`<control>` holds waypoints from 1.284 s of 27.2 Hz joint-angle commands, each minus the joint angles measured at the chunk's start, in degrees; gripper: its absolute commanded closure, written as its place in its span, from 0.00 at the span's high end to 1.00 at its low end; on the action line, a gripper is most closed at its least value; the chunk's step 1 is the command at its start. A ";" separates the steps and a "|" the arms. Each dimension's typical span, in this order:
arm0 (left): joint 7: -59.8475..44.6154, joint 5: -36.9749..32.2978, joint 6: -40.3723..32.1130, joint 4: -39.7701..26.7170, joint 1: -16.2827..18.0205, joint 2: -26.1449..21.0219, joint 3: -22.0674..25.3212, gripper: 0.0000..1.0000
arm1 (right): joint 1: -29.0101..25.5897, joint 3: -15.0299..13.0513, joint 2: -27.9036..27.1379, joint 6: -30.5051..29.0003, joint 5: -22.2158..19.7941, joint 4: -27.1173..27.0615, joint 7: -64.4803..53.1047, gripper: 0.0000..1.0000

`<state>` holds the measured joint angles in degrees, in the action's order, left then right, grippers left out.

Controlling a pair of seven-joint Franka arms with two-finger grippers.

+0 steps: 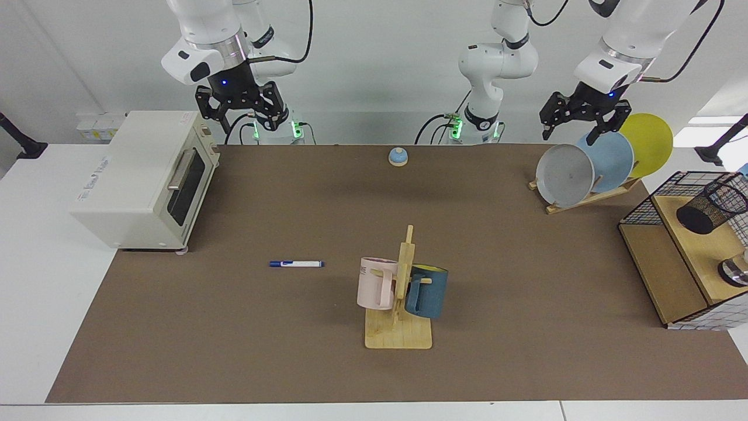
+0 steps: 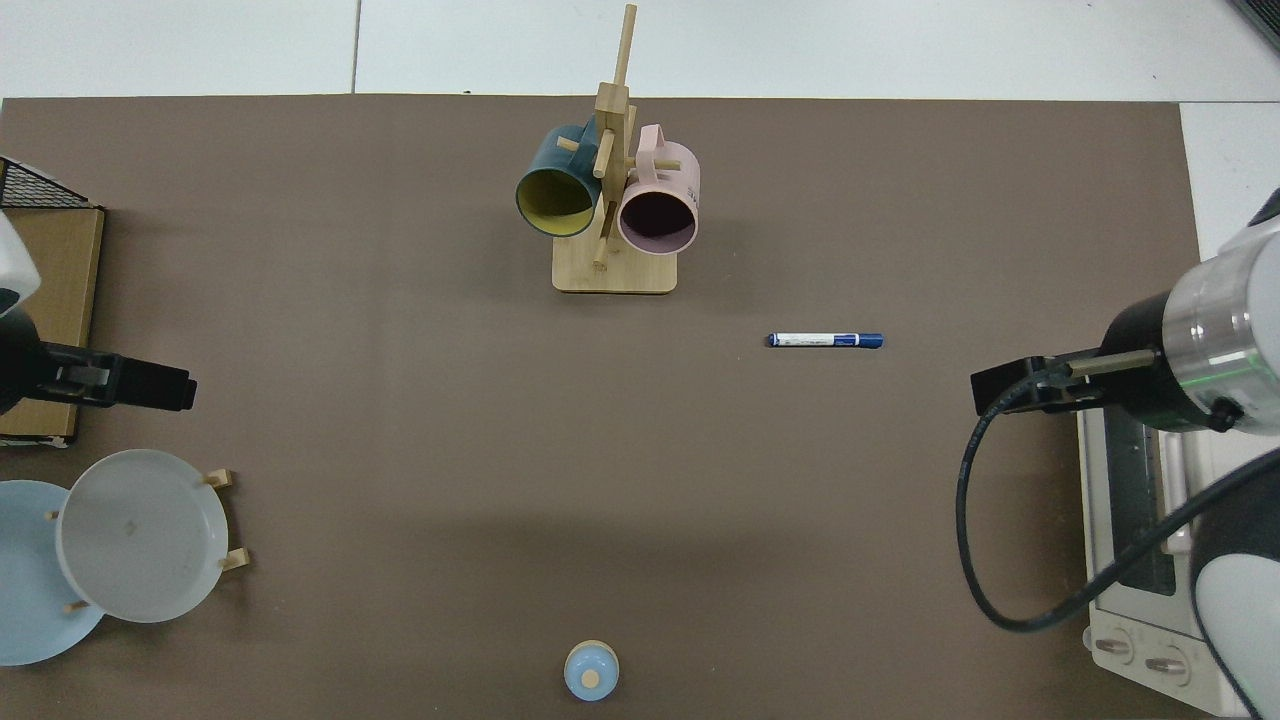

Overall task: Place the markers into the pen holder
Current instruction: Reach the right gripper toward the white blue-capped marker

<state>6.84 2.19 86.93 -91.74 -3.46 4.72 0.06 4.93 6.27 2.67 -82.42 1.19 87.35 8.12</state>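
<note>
Since the marker (image 1: 296, 264) lies flat crosswise on the tabletop (image 1: 292, 351), the right end effector (image 1: 242, 111), open and empty beside the toaster oven (image 1: 146, 181), is way nearer; the left end effector (image 1: 575, 126) waits, open and empty, over the plates (image 1: 564, 175).

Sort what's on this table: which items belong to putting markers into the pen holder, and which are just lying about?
Job: marker lying flat on the mat; pen holder, tilted in the wire basket.
Lying about: toaster oven, mug rack with pink mug and blue mug, plate rack, bell.

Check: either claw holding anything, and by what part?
Nothing held. Left claw and right claw hang open above the table; marker lies untouched.
</note>
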 commanded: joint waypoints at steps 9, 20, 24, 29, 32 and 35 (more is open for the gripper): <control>0.28 0.53 -1.06 0.77 0.56 0.20 -0.15 1.00 | -0.80 0.06 0.76 0.33 1.01 0.72 0.58 0.99; 0.19 0.44 -1.06 0.77 0.56 0.20 -0.15 1.00 | -1.24 -0.47 3.48 -5.54 1.18 5.98 2.68 0.99; 0.19 0.53 -1.06 0.77 0.56 0.20 -0.50 1.00 | -1.41 -0.47 3.58 -7.23 1.18 7.13 10.49 0.99; -0.16 0.53 -1.24 0.60 0.56 0.29 -0.41 1.00 | -1.41 -0.47 1.82 -7.93 0.83 7.13 21.20 0.99; -0.16 0.53 -1.33 0.33 0.64 0.64 0.03 1.00 | -1.50 -0.47 0.07 -10.21 0.92 7.13 32.44 0.99; -0.25 0.53 -2.12 0.33 0.64 0.64 0.20 1.00 | -1.68 -0.47 -1.52 -12.49 1.01 7.48 40.81 0.99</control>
<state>6.77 2.19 86.77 -91.74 -3.45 4.75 0.16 4.21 5.42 3.16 -90.95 1.20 93.63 37.07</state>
